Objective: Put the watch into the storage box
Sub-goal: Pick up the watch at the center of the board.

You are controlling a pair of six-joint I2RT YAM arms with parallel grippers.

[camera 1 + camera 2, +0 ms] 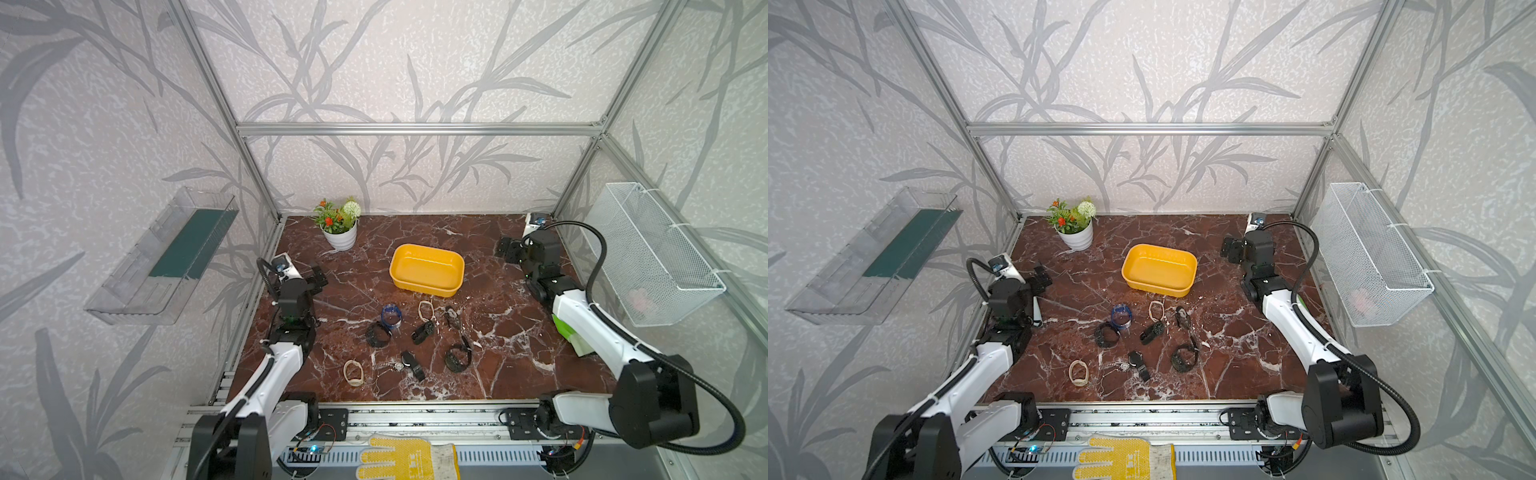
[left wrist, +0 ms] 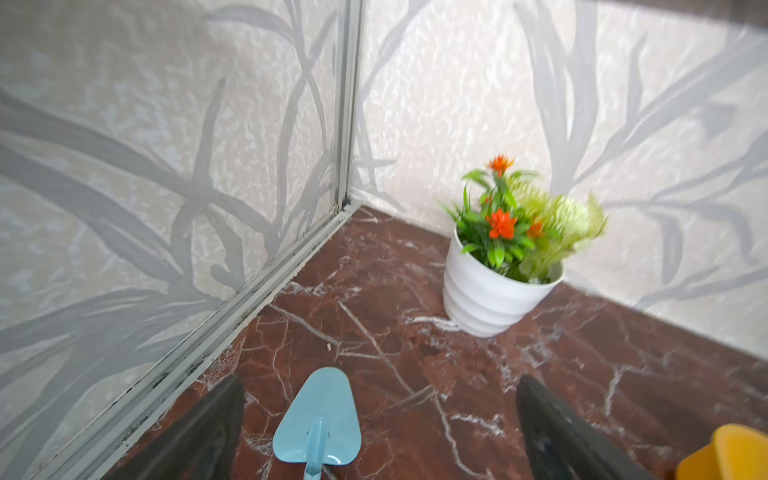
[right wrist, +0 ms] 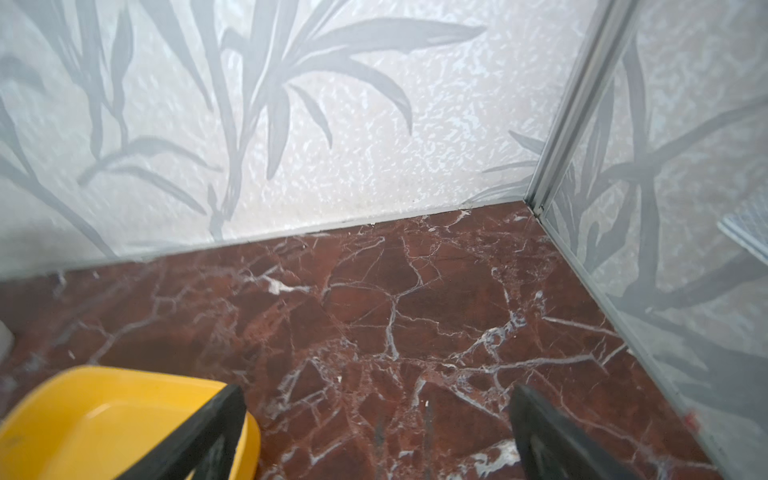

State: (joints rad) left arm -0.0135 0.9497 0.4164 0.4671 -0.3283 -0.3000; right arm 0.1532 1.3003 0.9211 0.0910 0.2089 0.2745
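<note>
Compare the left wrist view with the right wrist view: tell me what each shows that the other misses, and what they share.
Left wrist only: the potted plant, a light blue trowel and the open left gripper.
Right wrist only: the open right gripper and a blurred edge of the wire-mesh basket.
Both: part of the yellow storage box, the red marble tabletop and the leaf-patterned walls.

Left wrist view: just a yellow corner of the storage box (image 2: 729, 455) pokes in, the blue trowel (image 2: 318, 419) loses its handle at the edge, and the potted plant (image 2: 519, 232) is smeared. Right wrist view: a dark finger (image 3: 208, 436) covers part of the box. In both top views the watches (image 1: 423, 332) are too small to read, and something pink (image 1: 642, 300) blurs behind the wire basket (image 1: 652, 249) mesh.
</note>
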